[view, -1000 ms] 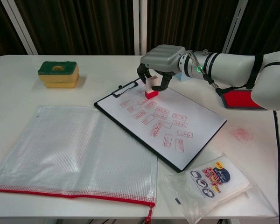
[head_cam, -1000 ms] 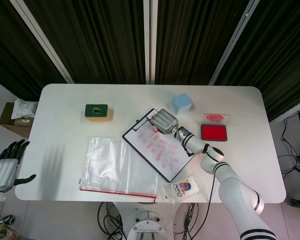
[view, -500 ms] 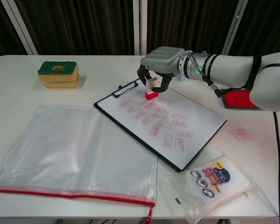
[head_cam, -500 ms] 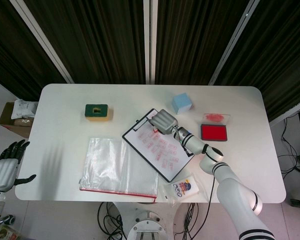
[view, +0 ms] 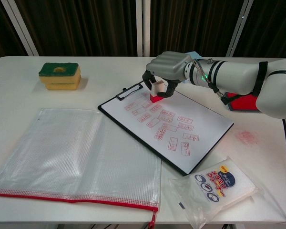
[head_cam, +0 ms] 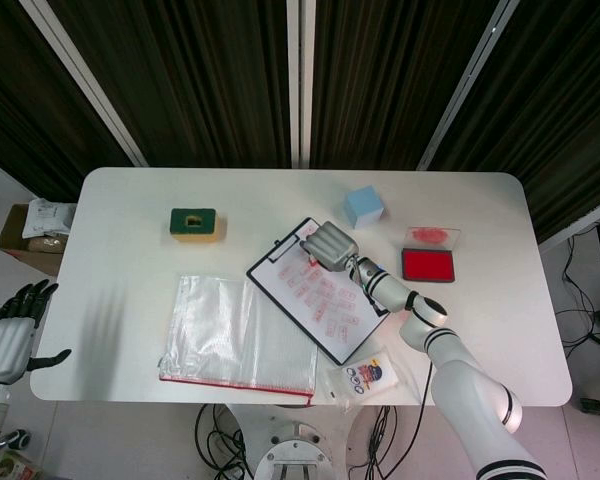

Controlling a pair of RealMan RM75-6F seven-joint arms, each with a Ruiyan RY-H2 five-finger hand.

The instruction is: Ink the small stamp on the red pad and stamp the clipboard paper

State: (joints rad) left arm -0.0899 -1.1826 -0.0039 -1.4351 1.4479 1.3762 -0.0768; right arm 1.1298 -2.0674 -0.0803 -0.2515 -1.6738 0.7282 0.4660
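Observation:
My right hand grips the small stamp, a pale block with a red base, and its base sits on the clipboard paper near the clip end. The sheet carries several red rectangular imprints. The red ink pad lies to the right of the clipboard, partly hidden behind my right forearm in the chest view. My left hand hangs off the table's left edge, fingers spread and holding nothing.
A clear mesh zip pouch lies left of the clipboard. A green-and-yellow sponge sits at the back left, a light blue block behind the clipboard, the pad's lid beyond the pad, and a tissue packet at the front right.
My right hand has shifted slightly right and down with the stamp, and the clipboard has slid a little the same way. The left hand has not moved.

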